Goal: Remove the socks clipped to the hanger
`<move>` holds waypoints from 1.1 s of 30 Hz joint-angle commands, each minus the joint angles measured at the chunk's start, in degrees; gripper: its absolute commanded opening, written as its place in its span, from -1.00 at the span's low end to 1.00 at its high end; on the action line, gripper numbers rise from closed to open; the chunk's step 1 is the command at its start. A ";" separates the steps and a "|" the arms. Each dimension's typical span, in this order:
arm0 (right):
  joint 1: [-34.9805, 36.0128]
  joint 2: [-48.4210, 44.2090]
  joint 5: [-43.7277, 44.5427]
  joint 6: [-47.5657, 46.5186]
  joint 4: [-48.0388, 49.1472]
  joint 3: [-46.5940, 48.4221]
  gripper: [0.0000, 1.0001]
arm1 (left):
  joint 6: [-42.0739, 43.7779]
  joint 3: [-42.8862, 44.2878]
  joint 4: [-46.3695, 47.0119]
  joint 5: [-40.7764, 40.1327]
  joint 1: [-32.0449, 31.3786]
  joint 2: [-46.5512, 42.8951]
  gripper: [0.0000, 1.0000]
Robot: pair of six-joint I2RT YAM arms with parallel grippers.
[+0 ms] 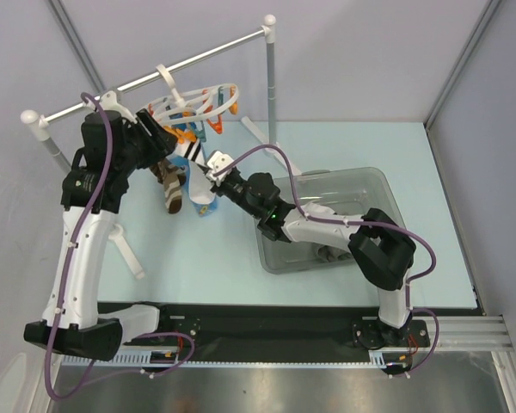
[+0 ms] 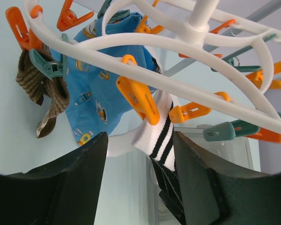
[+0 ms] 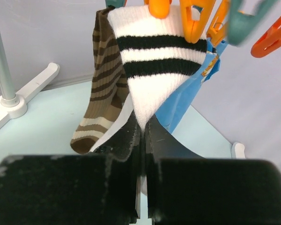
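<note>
The white ring hanger (image 1: 208, 95) (image 2: 178, 44) hangs by its hook from the rail, with orange and teal clips dangling. An orange clip (image 2: 138, 98) pinches a white sock with black stripes (image 2: 158, 136) (image 3: 154, 65) (image 1: 192, 150). My right gripper (image 3: 144, 129) (image 1: 210, 172) is shut on that sock's middle, which is pulled to a point. My left gripper (image 2: 140, 140) (image 1: 165, 136) is open just under the hanger, its fingers either side of the striped sock without touching it. A brown sock with tan stripes (image 2: 42, 89) (image 3: 103, 93) (image 1: 172, 188) hangs from another clip.
A bright blue printed cloth (image 2: 98, 79) (image 3: 192, 98) hangs on the hanger behind the socks. The long white rail (image 1: 155, 73) stands on posts with feet (image 3: 33, 84) on the table. A clear plastic bin (image 1: 370, 185) sits at the right, under my right arm.
</note>
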 commanded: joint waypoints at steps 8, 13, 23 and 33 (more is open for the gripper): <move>0.09 -3.82 -7.62 5.56 -2.31 0.60 -1.00 | -6.81 -14.00 20.67 11.30 6.93 -6.78 0.35; -0.53 -3.65 -12.21 9.77 -2.22 1.12 -1.00 | -7.07 -15.24 22.45 13.23 7.11 -5.92 0.36; -0.79 -3.74 -13.97 11.37 -1.61 2.00 -1.00 | -8.74 -14.80 24.73 15.34 9.84 -3.28 0.31; -0.79 -4.00 -14.32 11.37 -1.17 1.92 -1.00 | -10.06 -16.38 27.02 16.31 9.84 -2.05 0.15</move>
